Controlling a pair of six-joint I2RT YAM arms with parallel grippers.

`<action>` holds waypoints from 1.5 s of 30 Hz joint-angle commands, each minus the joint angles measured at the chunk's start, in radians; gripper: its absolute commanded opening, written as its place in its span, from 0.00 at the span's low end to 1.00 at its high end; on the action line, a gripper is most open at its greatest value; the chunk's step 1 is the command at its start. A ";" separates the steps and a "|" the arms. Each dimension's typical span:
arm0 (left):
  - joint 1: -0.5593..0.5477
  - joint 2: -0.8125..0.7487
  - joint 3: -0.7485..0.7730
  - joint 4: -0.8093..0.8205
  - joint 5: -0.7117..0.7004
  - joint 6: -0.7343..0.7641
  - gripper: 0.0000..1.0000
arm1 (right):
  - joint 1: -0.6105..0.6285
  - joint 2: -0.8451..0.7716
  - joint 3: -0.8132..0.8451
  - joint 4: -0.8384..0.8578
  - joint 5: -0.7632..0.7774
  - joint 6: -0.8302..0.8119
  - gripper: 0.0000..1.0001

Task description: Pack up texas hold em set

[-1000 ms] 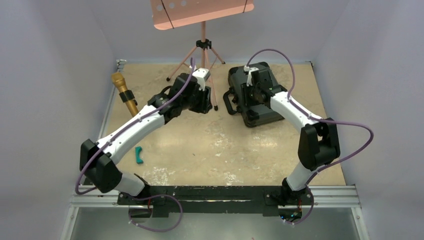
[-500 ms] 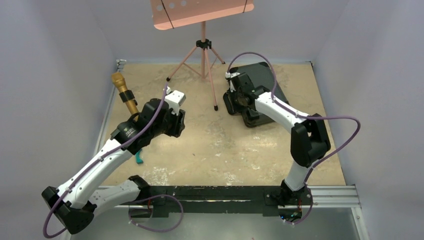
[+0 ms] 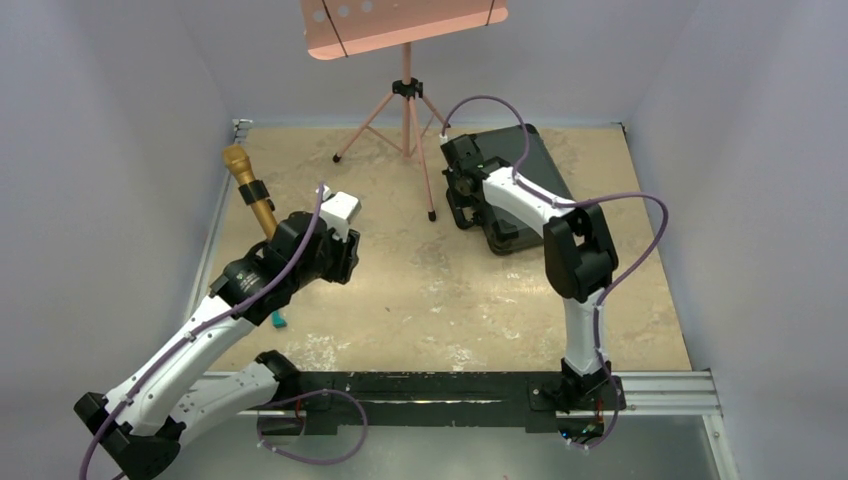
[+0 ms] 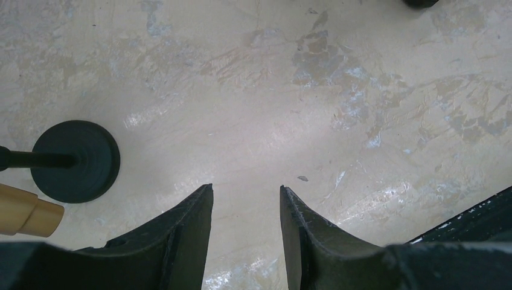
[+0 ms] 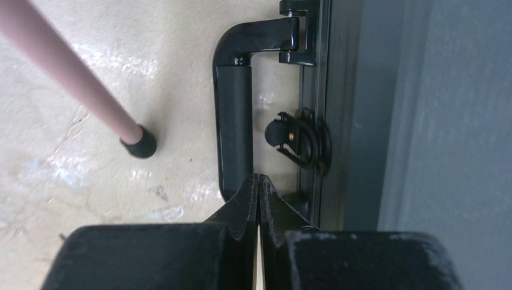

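Jaws on the right arm (image 3: 510, 195) are shut tight, tip pressed to tip, with nothing between them. Just past their tips is the black handle (image 5: 234, 103) of the black case (image 5: 341, 90). The tips sit right at the near bend of the handle. I cannot tell if they touch it. To the right of these jaws runs the side of the case, with a round latch (image 5: 300, 142) on it, a little ahead of the tips. The case is closed and lies flat on the surface (image 3: 440, 290). To the left of the jaws, and ahead, a pink stand leg (image 5: 66, 78) comes down to a black foot (image 5: 139, 145) on the surface.

Jaws on the left arm (image 3: 175, 355) are a little way apart, with a narrow gap, and they hold nothing. They point down at bare surface. To their left is a black round disc (image 4: 75, 160) with a thin rod. Nearer the jaws than the disc is the end of a gold microphone (image 4: 24, 211). The case is well apart from these jaws, far off to their right.
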 commanded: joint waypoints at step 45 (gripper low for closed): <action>0.006 -0.037 -0.011 0.029 -0.004 0.008 0.49 | -0.049 0.143 0.240 -0.073 0.065 -0.019 0.00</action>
